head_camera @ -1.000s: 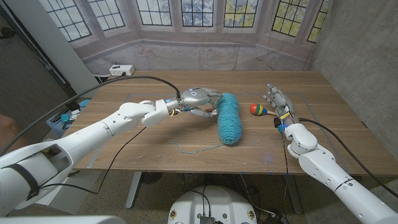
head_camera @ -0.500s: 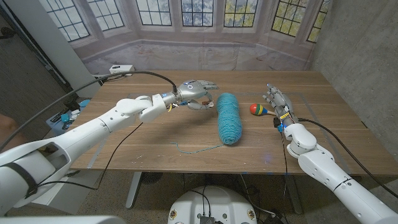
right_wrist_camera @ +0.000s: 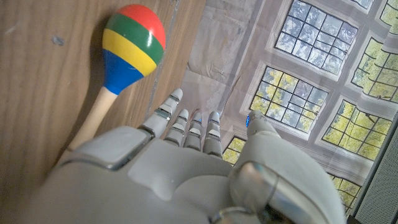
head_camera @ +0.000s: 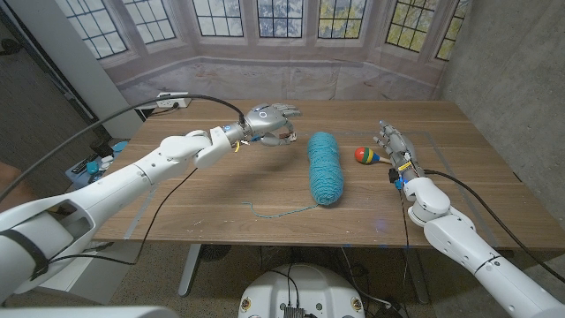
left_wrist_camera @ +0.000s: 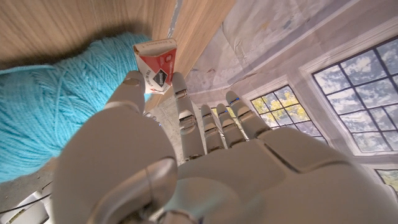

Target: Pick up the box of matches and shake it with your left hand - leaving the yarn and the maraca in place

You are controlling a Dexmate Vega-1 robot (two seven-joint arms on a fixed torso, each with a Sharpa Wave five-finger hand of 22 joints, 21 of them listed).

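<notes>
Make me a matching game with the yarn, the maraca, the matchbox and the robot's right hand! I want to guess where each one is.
Things:
1. yarn
2. maraca
3. box of matches
4. right hand

Places or states:
A. held up in the left hand
B. lying on the table in the middle, with a loose strand trailing
C. holding nothing, next to the maraca
D. lying on the table between the yarn and the right hand

Pairs: 1-B, 2-D, 3-A, 4-C
</notes>
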